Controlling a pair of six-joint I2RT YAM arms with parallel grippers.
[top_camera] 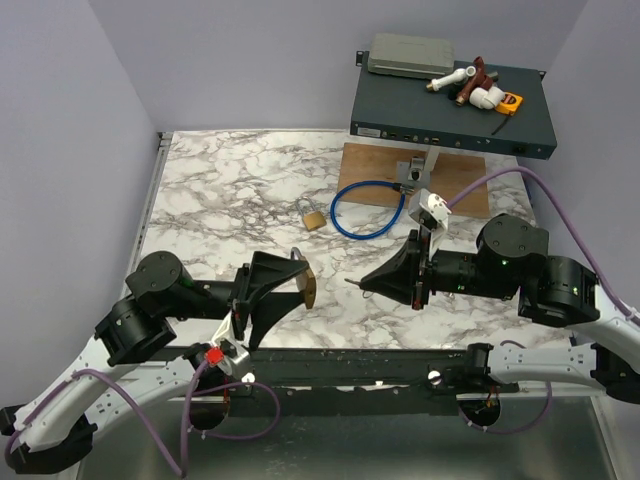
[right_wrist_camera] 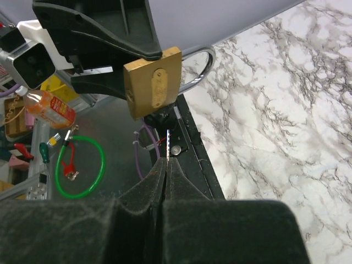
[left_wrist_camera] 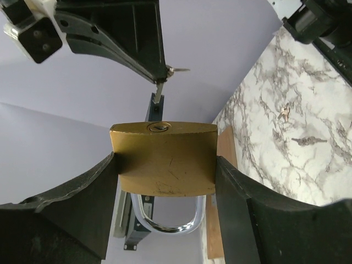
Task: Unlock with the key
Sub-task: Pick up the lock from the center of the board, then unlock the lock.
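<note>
My left gripper (top_camera: 296, 288) is shut on a brass padlock (top_camera: 309, 289) and holds it above the table's front edge. In the left wrist view the padlock (left_wrist_camera: 165, 148) sits between both fingers (left_wrist_camera: 82, 209), keyhole at the top and silver shackle at the bottom. My right gripper (top_camera: 366, 283) is shut on the slim silver key (top_camera: 350, 283). The key (left_wrist_camera: 159, 92) points at the keyhole with a small gap between them. In the right wrist view the key (right_wrist_camera: 167, 144) sticks out of the shut gripper (right_wrist_camera: 166, 163), just below the padlock (right_wrist_camera: 154, 88).
A second brass padlock (top_camera: 312, 217) lies on the marble table (top_camera: 230, 190), beside a blue cable loop (top_camera: 352, 231). A wooden board (top_camera: 465, 180) with a metal fitting and a dark box (top_camera: 450, 115) carrying pipe parts stand at the back right.
</note>
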